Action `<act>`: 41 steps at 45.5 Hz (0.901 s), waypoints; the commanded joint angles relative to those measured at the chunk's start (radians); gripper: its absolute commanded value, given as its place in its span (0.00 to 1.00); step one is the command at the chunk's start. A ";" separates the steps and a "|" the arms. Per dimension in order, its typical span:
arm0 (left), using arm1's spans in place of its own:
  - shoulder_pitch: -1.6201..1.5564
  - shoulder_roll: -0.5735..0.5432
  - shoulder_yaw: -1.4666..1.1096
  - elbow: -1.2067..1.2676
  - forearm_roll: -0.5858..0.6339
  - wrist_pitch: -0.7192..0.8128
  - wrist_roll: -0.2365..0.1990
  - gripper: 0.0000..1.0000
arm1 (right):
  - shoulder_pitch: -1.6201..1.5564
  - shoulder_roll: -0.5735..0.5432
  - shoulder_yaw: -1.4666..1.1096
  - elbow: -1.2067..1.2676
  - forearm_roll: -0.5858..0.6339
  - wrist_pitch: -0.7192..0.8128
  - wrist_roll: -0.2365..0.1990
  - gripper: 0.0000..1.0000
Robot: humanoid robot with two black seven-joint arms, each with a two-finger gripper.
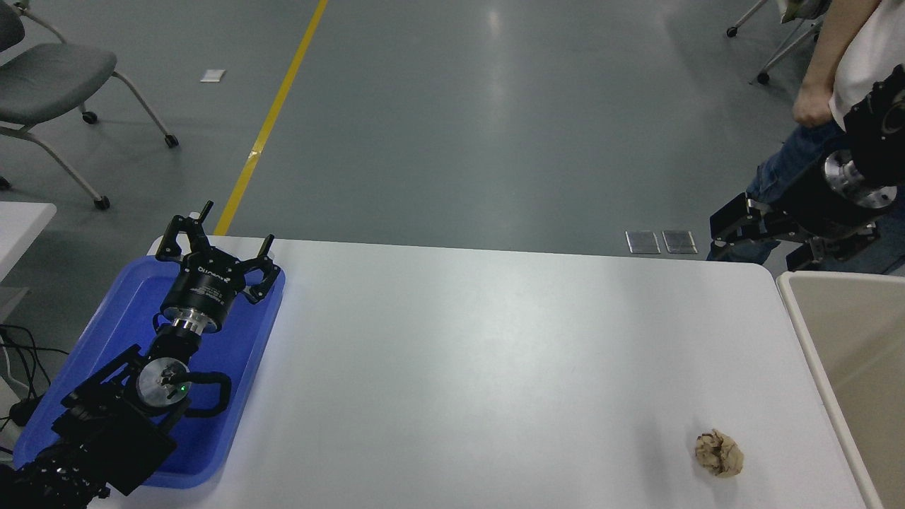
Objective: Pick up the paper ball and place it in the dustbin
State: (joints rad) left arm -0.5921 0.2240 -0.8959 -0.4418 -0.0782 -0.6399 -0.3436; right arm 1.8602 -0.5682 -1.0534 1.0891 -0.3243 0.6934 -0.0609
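The paper ball (719,454), a small crumpled tan wad, lies on the white table (495,367) near its front right corner. The dustbin (808,332), beige with a thick pale rim, stands against the table's right edge and is cut off by the picture. My right gripper (735,232) hangs open and empty in the air beyond the table's far right corner, well behind the ball. My left gripper (214,244) is parked, open and empty, over the blue tray (240,353) at the lower left.
A person (820,92) in a white top and jeans stands at the far right, right behind my right arm. A grey wheeled chair (56,78) stands on the floor at the upper left. A yellow line (272,120) runs across the floor.
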 commanded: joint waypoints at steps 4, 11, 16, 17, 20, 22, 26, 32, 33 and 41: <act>0.000 0.000 0.000 0.000 0.000 0.000 0.000 1.00 | -0.170 -0.004 0.009 -0.002 -0.090 -0.155 0.001 1.00; 0.000 0.000 0.000 0.000 0.000 0.000 0.000 1.00 | -0.263 -0.005 0.013 -0.005 -0.096 -0.219 0.001 1.00; 0.000 0.000 0.000 0.000 0.000 0.000 0.000 1.00 | -0.331 -0.019 0.013 -0.005 -0.098 -0.250 0.003 1.00; 0.000 0.000 0.000 0.000 0.000 0.000 0.000 1.00 | -0.338 -0.025 0.013 -0.003 -0.098 -0.256 0.003 1.00; 0.000 0.000 0.000 0.000 0.000 0.000 0.000 1.00 | -0.361 -0.033 0.015 -0.003 -0.098 -0.268 0.004 1.00; 0.000 0.000 0.000 0.000 0.000 0.000 0.000 1.00 | -0.378 -0.035 0.015 -0.003 -0.098 -0.275 0.004 1.00; 0.000 0.000 0.000 0.000 0.000 0.000 0.000 1.00 | -0.406 -0.035 0.018 -0.002 -0.098 -0.282 0.004 1.00; 0.000 0.000 0.000 0.000 0.000 0.000 0.000 1.00 | -0.447 -0.035 0.042 0.005 -0.096 -0.298 0.006 1.00; 0.000 0.000 0.000 0.000 0.000 0.000 0.000 1.00 | -0.455 -0.035 0.049 0.006 -0.098 -0.298 0.006 1.00; 0.000 0.000 0.000 0.000 0.000 0.000 0.000 1.00 | -0.495 -0.045 0.105 0.012 -0.096 -0.298 0.006 1.00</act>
State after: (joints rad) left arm -0.5921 0.2240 -0.8959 -0.4417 -0.0782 -0.6397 -0.3436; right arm 1.4352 -0.6031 -1.0032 1.0943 -0.4194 0.4117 -0.0559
